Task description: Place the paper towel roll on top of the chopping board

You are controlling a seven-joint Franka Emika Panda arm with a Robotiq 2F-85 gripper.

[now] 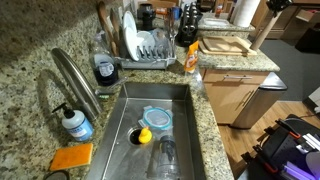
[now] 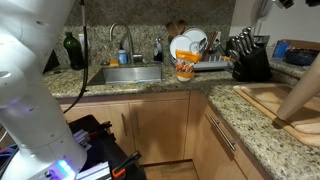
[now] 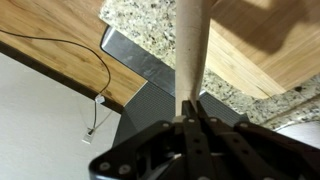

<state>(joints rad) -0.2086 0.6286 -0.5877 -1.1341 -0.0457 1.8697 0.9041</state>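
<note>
One claw [image 3: 194, 114] tight around a pale slanted rod [image 3: 195, 50], tip seemingly on the chopping board [image 3: 272, 45].

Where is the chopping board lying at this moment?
In both exterior views the chopping board lies flat on the granite counter, just beside the knife block as seen from the sink.

The paper towel roll [image 1: 243, 12] is a plain white cylinder. It stands upright well to the side of the knife block [image 1: 186, 24]. The chopping board [image 1: 226, 45], a wide rectangle of pale tan wood, lies flat just beside the knife block, with the roll behind its far edge.
</note>
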